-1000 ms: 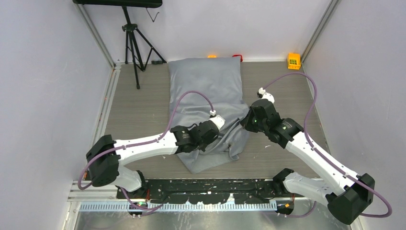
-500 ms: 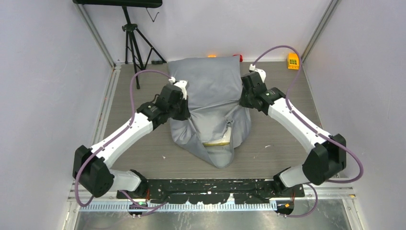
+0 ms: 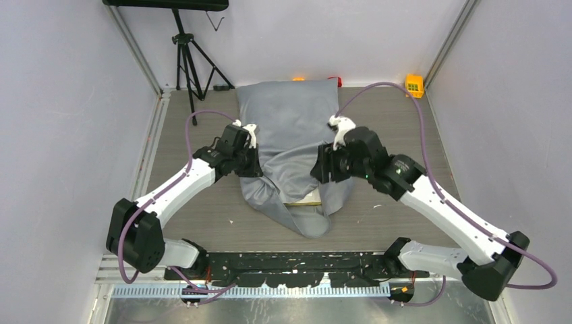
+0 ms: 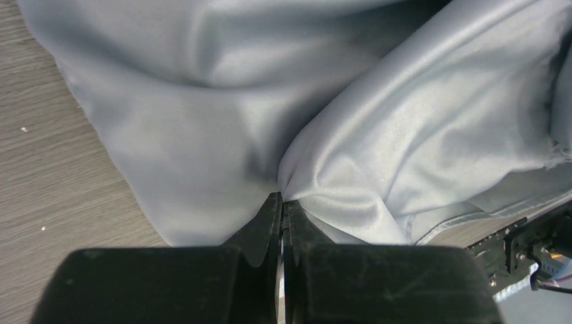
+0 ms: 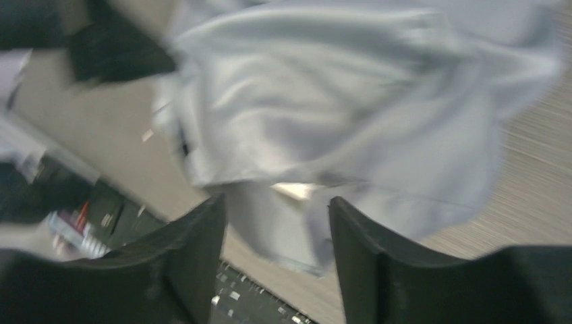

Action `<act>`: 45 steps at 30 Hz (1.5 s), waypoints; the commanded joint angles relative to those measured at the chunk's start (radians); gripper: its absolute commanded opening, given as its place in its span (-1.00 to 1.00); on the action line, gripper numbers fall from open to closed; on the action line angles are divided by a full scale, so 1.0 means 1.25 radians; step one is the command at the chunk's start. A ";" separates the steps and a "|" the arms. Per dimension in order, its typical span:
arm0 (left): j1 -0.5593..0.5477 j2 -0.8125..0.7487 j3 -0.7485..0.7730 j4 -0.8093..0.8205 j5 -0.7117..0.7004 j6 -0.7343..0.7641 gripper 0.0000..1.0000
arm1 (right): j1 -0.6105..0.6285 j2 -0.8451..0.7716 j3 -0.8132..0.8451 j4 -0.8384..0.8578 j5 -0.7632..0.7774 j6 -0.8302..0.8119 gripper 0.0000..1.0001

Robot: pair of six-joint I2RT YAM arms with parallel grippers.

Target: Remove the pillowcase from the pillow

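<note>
The grey-blue pillowcase [image 3: 293, 145] lies lengthwise in the middle of the table, smooth at the far end and bunched in folds at the near end. The pillow [image 3: 302, 200] shows only as a thin pale-yellow sliver in the case's open near end; it also shows in the right wrist view [image 5: 295, 190]. My left gripper [image 4: 281, 200] is shut on a fold of the pillowcase [image 4: 378, 148] at its left edge [image 3: 251, 162]. My right gripper [image 5: 276, 206] is open and empty, held above the case's right side [image 3: 324, 165].
A black tripod [image 3: 192, 57] stands at the back left. A yellow block [image 3: 413, 84] sits at the back right corner, and small orange and red items [image 3: 316, 79] lie behind the pillowcase. Grey walls close in three sides. The black mounting rail [image 3: 297, 263] runs along the near edge.
</note>
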 commanded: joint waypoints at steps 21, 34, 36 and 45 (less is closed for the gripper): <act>0.004 -0.107 0.070 -0.048 0.077 0.013 -1.00 | 0.274 0.303 -0.228 0.584 0.195 0.061 -0.72; 0.006 -0.130 0.113 -0.134 0.040 0.042 -1.00 | 0.177 0.481 0.022 0.489 0.458 0.096 -0.34; 0.006 -0.132 0.123 -0.160 0.017 0.059 -1.00 | 0.116 0.477 0.016 0.498 0.397 0.123 -0.28; 0.008 -0.143 0.130 -0.181 -0.056 0.089 -1.00 | 0.031 0.457 0.005 0.408 0.335 0.119 0.28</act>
